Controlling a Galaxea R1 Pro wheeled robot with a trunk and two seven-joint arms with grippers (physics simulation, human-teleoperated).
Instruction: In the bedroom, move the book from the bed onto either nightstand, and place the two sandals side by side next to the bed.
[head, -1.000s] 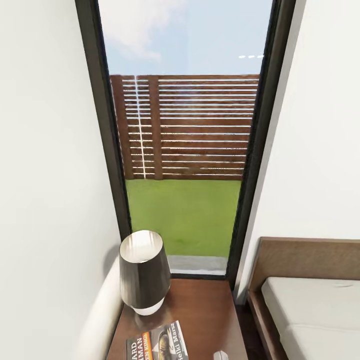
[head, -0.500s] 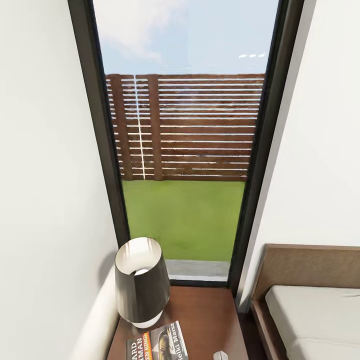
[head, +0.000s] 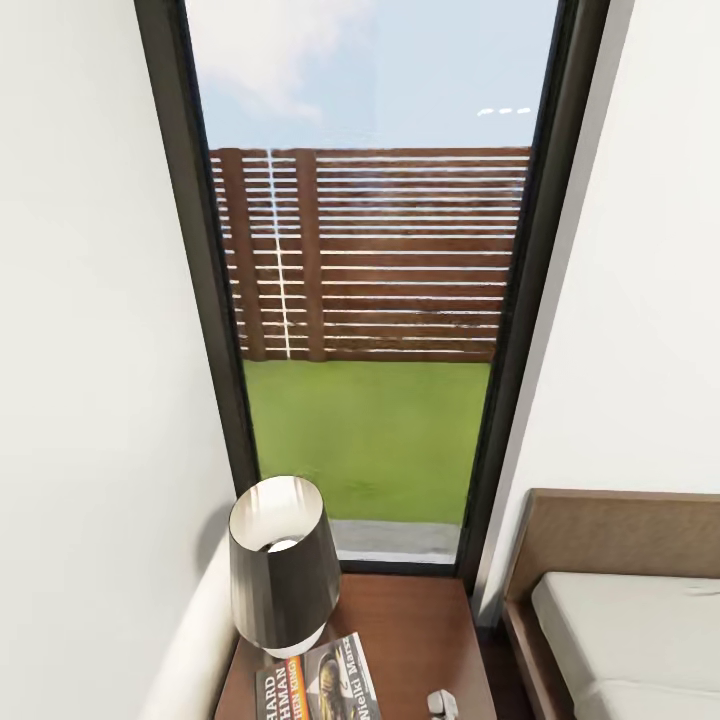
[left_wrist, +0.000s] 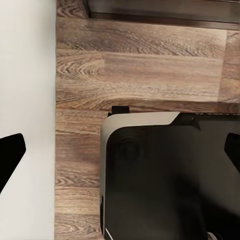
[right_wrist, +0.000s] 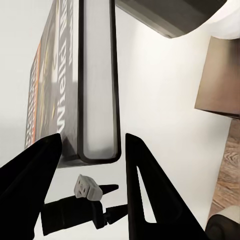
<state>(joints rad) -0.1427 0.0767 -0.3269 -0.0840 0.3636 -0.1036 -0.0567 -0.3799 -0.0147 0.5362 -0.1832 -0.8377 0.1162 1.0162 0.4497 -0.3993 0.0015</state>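
Head view, window: tall black-framed window (head: 205, 300) giving on a slatted wooden fence (head: 370, 255) and grass (head: 365, 435), white walls either side
Head view, nightstand: dark brown nightstand (head: 410, 630) below the window, carrying a dark table lamp (head: 283, 575)
Head view, book: book (head: 318, 685) in the air in front of the lamp, not yet on the nightstand, cover up
Head view, bed: bed (head: 620, 620) with brown headboard and light mattress, beside the nightstand
Left wrist view: left gripper (left_wrist: 120, 155) fingers spread wide, nothing between them; wood-plank floor (left_wrist: 140, 65) and the robot's dark base (left_wrist: 170, 180) below
Right wrist view: right gripper (right_wrist: 92, 170) fingers flank the book's (right_wrist: 97, 75) edge with a gap visible on one side; contact on the other side cannot be told
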